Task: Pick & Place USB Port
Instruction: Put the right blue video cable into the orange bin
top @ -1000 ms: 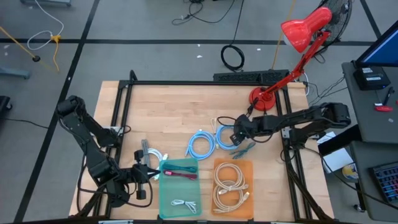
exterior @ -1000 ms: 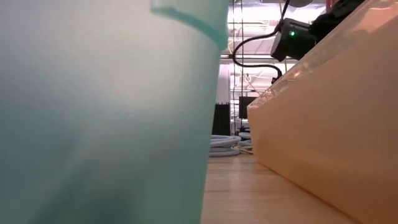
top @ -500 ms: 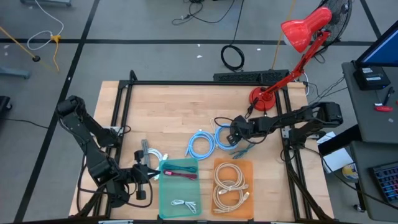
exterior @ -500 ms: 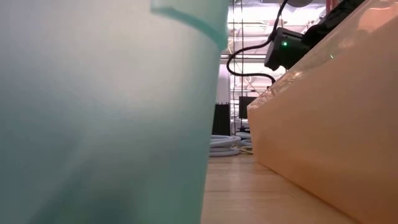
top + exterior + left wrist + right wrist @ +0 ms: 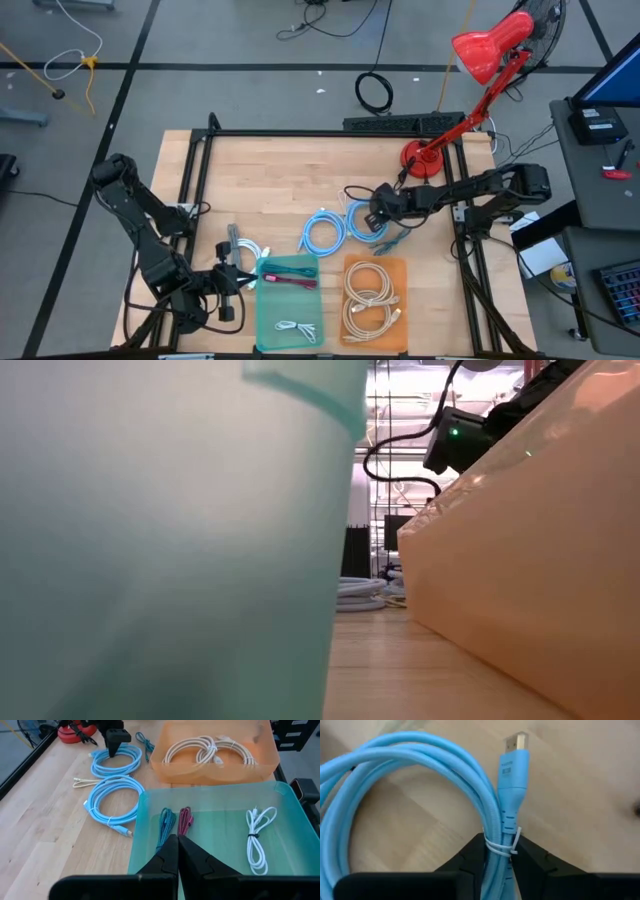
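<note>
I had the right gripper clamped on a blue cable near its USB plug, the coil lying on the table between the lamp and the orange bin; lift and placement remained. I counted two blue coils on the table, two white cables in the orange bin, three cables in the teal bin. The left gripper waited shut over the teal bin.

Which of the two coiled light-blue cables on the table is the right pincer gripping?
The coiled light-blue cable nearer the red lamp base: the right pincer is closed on it. The other light-blue coil lies free beside it.
</note>
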